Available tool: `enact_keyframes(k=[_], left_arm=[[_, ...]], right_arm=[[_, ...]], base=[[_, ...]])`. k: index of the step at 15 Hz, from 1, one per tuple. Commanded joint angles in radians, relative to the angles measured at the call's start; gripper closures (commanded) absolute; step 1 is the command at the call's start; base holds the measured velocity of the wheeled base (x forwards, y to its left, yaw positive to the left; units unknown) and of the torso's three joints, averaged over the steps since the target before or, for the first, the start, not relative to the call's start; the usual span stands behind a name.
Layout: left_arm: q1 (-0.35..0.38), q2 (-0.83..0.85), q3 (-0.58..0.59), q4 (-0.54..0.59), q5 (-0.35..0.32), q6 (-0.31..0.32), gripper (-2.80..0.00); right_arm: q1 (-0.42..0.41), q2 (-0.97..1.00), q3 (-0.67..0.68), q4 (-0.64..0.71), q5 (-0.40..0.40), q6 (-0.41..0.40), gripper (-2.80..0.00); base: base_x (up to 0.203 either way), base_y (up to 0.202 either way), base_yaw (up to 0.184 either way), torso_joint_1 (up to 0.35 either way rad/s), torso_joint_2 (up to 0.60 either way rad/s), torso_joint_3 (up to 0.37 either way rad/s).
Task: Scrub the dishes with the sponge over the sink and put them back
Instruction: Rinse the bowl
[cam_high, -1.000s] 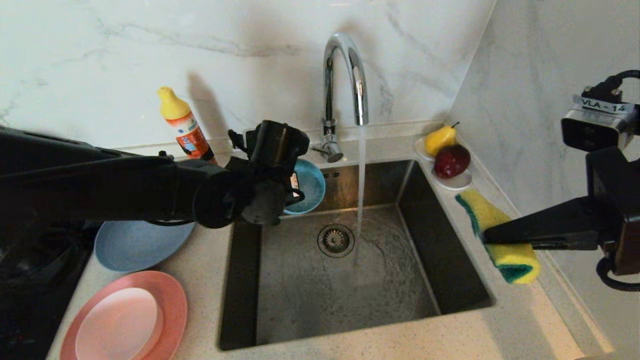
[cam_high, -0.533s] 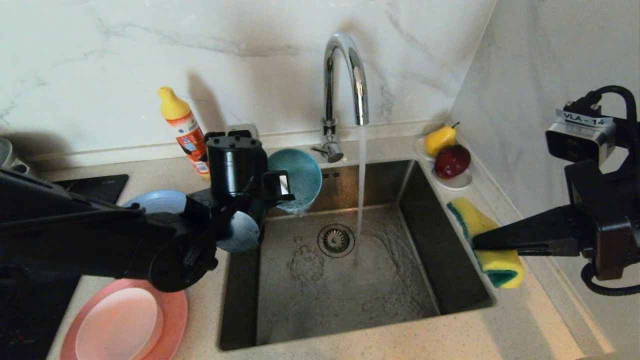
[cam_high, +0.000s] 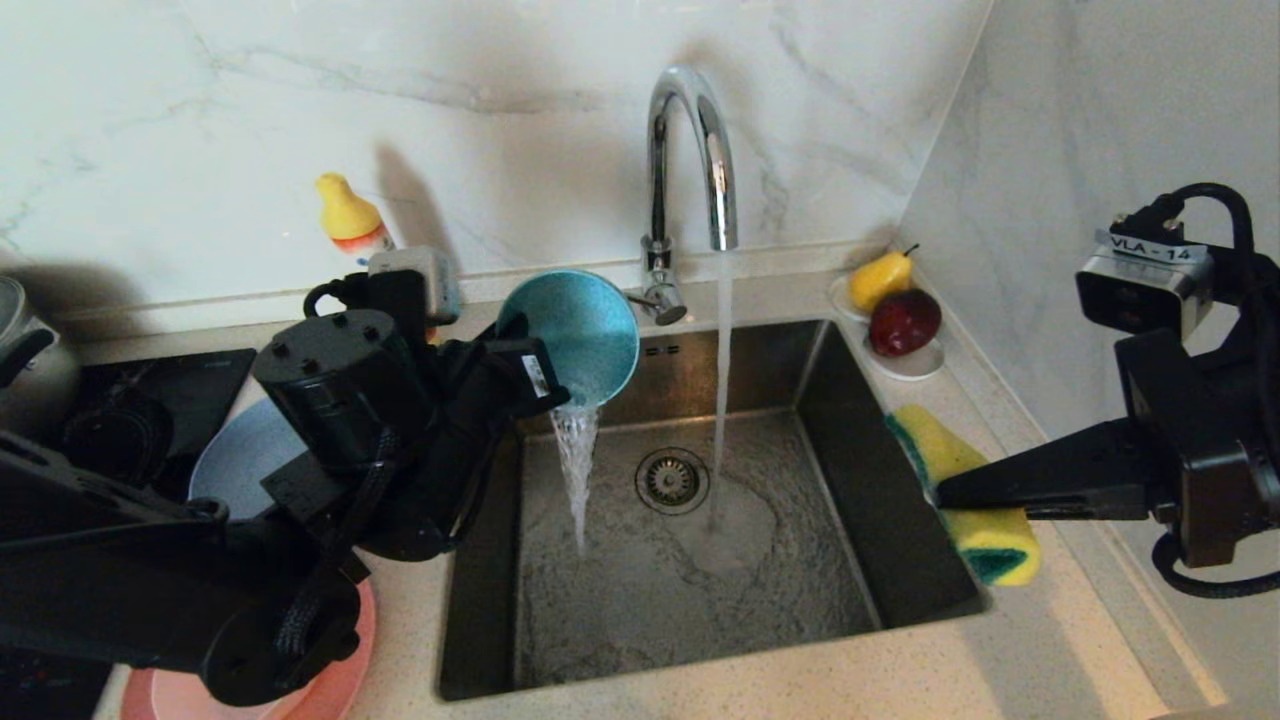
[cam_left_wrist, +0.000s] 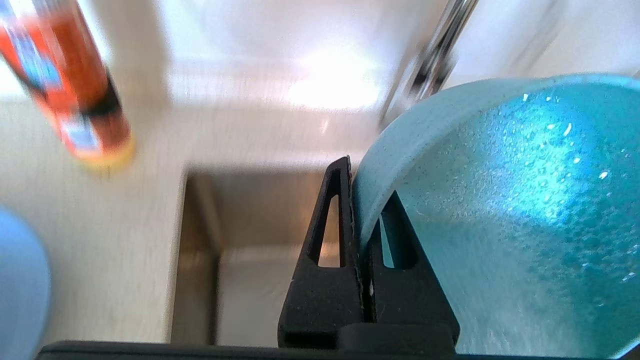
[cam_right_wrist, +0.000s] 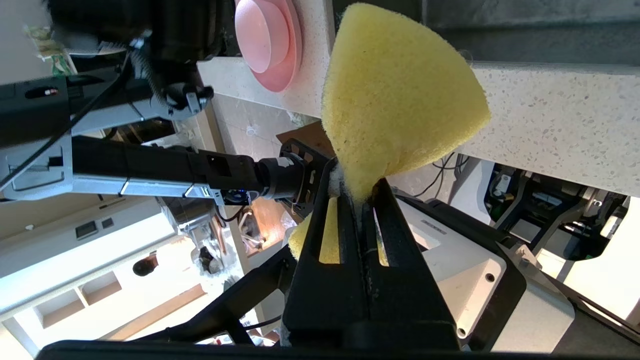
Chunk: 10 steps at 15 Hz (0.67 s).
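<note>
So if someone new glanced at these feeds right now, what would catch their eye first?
Probably the teal bowl, tipped on its side in the left claw at the back-left corner of the sink, pouring water into the basin. Next, the running tap streaming down beside the drain strainer. Then the yellow sponge, pinched in the right claw over the sink's right rim.

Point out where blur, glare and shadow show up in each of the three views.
Left wrist view: the detergent bottle and faucet are smeared by motion blur, white glare washes the wall behind, and a bright highlight sits inside the teal bowl. Head view: the bottle casts a dark shadow on the marble wall. Right wrist view: the sponge is sharp.
</note>
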Motion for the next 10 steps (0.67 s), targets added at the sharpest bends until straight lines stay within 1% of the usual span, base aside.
enact_keyframes(k=[1, 5, 6, 8, 10], left_arm=[[-0.001, -0.017, 0.022, -0.088, -0.004, 0.013, 0.00], [-0.001, -0.033, 0.074, -0.189, -0.005, 0.017, 0.00], [-0.001, -0.054, 0.085, -0.200, -0.019, 0.017, 0.00], [-0.001, -0.093, 0.117, -0.243, -0.094, 0.019, 0.00], [-0.001, -0.121, 0.133, -0.251, -0.132, 0.032, 0.00]], right_arm=[[0.000, 0.005, 0.008, 0.004, 0.003, 0.002, 0.00], [-0.013, 0.021, 0.044, -0.050, 0.026, 0.002, 0.00], [-0.015, 0.021, 0.044, -0.055, 0.032, 0.002, 0.00], [-0.015, 0.024, 0.045, -0.055, 0.034, 0.003, 0.00], [-0.017, 0.039, 0.044, -0.052, 0.032, 0.004, 0.00]], base=[[0.000, 0.000, 0.000, 0.000, 0.00, 0.000], [0.000, 0.000, 0.000, 0.000, 0.00, 0.000], [0.000, 0.000, 0.000, 0.000, 0.00, 0.000], [0.000, 0.000, 0.000, 0.000, 0.00, 0.000], [0.000, 0.000, 0.000, 0.000, 0.00, 0.000]])
